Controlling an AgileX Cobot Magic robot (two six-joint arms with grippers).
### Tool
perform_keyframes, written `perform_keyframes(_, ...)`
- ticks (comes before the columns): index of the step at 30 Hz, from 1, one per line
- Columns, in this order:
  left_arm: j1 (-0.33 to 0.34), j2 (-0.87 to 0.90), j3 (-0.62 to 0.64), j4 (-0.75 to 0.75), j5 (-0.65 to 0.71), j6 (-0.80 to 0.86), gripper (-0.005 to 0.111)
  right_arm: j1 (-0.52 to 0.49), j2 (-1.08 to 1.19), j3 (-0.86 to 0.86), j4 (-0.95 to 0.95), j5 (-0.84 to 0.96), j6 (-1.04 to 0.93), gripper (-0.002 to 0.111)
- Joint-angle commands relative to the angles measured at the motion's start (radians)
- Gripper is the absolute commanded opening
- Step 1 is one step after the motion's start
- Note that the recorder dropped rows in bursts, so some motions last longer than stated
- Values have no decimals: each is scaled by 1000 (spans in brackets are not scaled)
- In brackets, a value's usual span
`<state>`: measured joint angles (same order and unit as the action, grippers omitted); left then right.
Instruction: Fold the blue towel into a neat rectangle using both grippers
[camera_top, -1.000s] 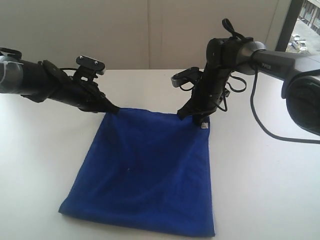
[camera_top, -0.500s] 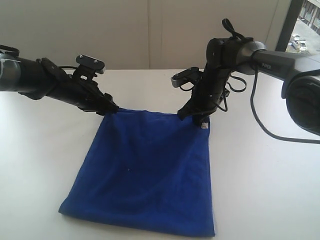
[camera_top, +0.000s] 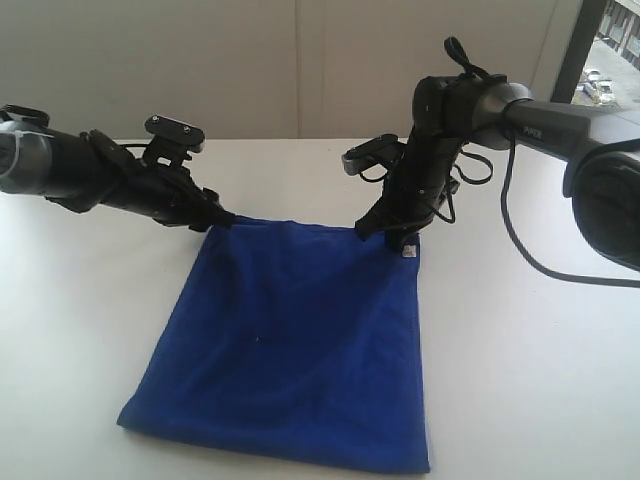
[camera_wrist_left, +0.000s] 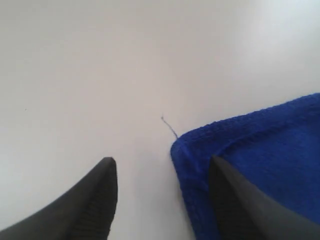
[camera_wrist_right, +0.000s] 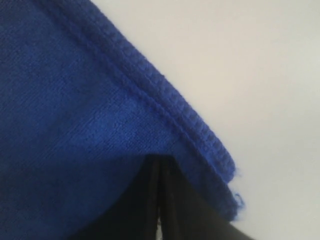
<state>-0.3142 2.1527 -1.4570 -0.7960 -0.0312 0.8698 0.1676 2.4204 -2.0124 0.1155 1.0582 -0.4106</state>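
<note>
I judge I am at the corner-grasp step of a fold: the blue towel (camera_top: 290, 340) lies flat and spread on the table (camera_top: 520, 380). My right pincer (camera_wrist_right: 159, 162) is closed tight, seemingly pinching the towel's tagged corner. My left pincer (camera_wrist_left: 161, 161) gapes wide at the other end of that same edge, one finger over the towel's corner, the other over bare table just beside it, gripping nothing. Next, my left should slide onto that corner and close, so both corners lift level together.

Blue towel (camera_top: 290, 340) flat; right gripper (camera_top: 392, 236) pinches corner, left gripper (camera_wrist_left: 161, 164) jaws apart.
</note>
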Motion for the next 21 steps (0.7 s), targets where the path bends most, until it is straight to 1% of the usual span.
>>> perform_keyframes(1,1,14,-23,-24,31,-10,58,-8,29,9,-5,6,-12,0)
perform_keyframes(4,-4,13,-65,-24,105,-39,58,-8,29,9,-5,6,-12,0)
perform_keyframes(7,-10,15,-108,-24,180,-39,57,-8,29,9,-5,6,-12,0)
perform_keyframes(9,-10,29,-145,-29,256,-40,56,-8,29,9,-5,6,-12,0)
perform_keyframes(11,-10,51,-176,-27,294,-40,56,-8,29,9,-5,6,-12,0)
perform_keyframes(14,-10,71,-195,-25,292,-40,56,-8,29,9,-5,14,-12,0)
perform_keyframes(21,-7,87,-197,2,282,-35,56,-8,29,9,-5,15,-12,0)
